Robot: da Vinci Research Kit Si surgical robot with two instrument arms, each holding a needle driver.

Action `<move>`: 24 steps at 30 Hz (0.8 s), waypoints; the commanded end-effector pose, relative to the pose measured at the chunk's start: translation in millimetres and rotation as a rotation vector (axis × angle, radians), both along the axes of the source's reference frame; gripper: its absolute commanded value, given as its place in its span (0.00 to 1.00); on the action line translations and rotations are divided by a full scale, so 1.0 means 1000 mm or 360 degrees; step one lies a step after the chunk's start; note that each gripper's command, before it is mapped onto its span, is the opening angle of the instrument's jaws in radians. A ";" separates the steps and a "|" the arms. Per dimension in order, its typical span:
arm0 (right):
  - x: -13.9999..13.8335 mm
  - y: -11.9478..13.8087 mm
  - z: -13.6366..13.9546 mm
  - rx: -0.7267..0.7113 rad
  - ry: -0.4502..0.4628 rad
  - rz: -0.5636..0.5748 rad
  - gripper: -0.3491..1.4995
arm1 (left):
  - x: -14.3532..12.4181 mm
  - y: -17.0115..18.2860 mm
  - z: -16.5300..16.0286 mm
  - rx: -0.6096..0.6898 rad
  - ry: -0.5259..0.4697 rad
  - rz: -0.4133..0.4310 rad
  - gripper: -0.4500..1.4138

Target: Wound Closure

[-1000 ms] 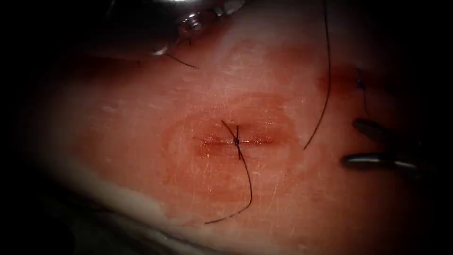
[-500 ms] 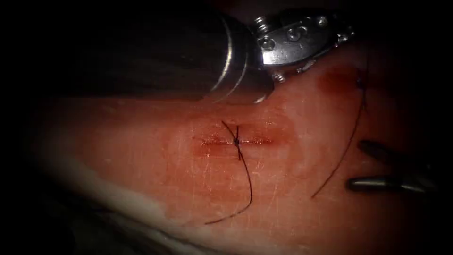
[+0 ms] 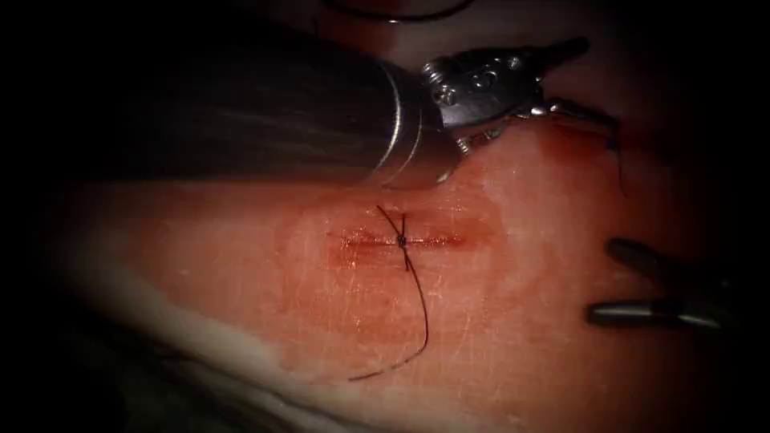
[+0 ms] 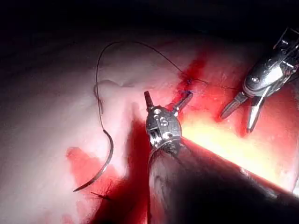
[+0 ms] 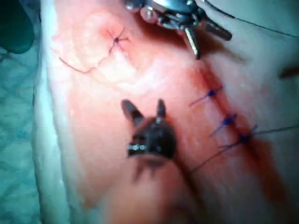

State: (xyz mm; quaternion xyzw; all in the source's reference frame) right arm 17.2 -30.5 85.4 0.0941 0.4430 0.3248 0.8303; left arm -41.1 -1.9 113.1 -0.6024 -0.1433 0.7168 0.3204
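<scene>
Both sets of jaws stood open and held nothing. Your left tool point(image 3: 561, 76) had swept in from the upper left of the frame over the last second, its shaft now crossing above the cut point(image 3: 397, 239), tips spread beside a stitch point(image 3: 613, 144) at the upper right. The loose thread that trailed down the right side a moment before had gone from there, so I judged you were chasing that strand. Your right tool point(image 3: 642, 281) had barely moved, waiting wide at the right edge. Off in the left wrist view the needle point(image 4: 100, 165) lay free on the tissue point(image 3: 513, 321), well apart from both tools, its thread point(image 4: 126, 44) arcing back to the stitch line.
</scene>
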 end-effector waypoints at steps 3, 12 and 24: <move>0.0008 -0.0005 0.0008 0.0004 0.0005 -0.0003 0.96 | 0.0004 0.0006 -0.0018 0.0037 -0.0036 0.0016 0.87; 0.0007 -0.0004 0.0004 0.0009 0.0006 -0.0001 0.96 | 0.0058 -0.0012 -0.0088 0.0127 -0.0122 0.0133 0.83; 0.0023 -0.0001 -0.0023 0.0048 0.0076 0.0004 0.94 | 0.0145 -0.0087 -0.0104 -0.0085 -0.0023 0.0457 0.73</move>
